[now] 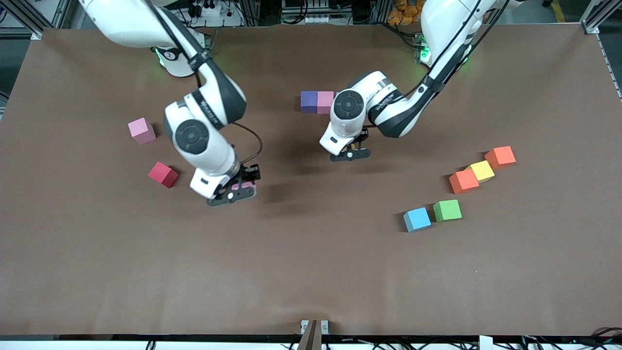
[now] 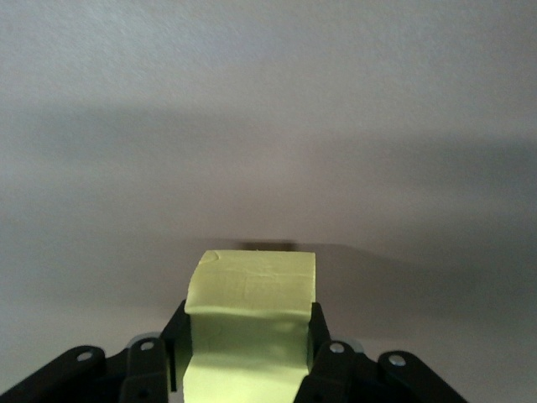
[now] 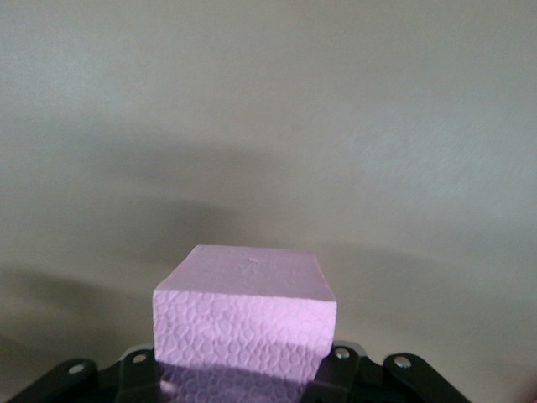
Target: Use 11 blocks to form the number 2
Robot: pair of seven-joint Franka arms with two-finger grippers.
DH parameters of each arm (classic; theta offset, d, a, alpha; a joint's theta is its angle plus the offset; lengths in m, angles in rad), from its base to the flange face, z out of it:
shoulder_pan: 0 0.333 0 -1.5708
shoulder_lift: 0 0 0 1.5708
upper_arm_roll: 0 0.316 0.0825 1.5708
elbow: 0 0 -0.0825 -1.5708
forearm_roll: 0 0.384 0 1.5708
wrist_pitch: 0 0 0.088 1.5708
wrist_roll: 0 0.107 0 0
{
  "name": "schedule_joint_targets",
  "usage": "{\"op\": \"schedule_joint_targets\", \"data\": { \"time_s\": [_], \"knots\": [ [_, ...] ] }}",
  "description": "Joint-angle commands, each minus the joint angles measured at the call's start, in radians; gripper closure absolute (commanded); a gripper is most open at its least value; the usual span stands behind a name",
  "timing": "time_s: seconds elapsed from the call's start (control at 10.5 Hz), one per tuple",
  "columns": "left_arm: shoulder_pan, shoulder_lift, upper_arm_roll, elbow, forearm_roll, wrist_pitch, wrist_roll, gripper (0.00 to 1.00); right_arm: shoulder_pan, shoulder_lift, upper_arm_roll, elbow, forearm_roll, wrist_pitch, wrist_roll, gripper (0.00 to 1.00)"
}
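Note:
My right gripper [image 1: 232, 193] is shut on a pink block [image 1: 242, 185] and holds it over bare table, beside the red block [image 1: 163, 174]. The right wrist view shows that pink block [image 3: 243, 319] between the fingers. My left gripper [image 1: 349, 154] is shut on a pale yellow-green block [image 2: 252, 290] over the table's middle. The hand hides this block in the front view. A purple block [image 1: 308, 101] and a pink block [image 1: 325, 102] stand touching, side by side, near the arms' bases. Another pink block [image 1: 142, 131] lies toward the right arm's end.
Toward the left arm's end lie an orange block [image 1: 500, 157], a yellow block [image 1: 481, 170] and a second orange block [image 1: 463, 181] in a slanted line. Nearer the front camera, a green block [image 1: 447, 210] touches a light blue block [image 1: 417, 219].

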Motion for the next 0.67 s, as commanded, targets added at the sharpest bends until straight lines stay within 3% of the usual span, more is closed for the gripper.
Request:
{"op": "schedule_joint_targets", "data": {
  "time_s": [0.0, 0.57],
  "knots": [
    [-0.015, 0.007, 0.003, -0.008, 0.033, 0.018, -0.043, 0.44, -0.024, 0.026, 0.014, 0.036, 0.021, -0.020, -0.123, 1.00],
    [-0.027, 0.006, 0.001, -0.015, 0.119, 0.020, -0.038, 0.44, -0.012, 0.024, 0.012, 0.029, 0.019, -0.021, -0.132, 1.00]
  ]
}}
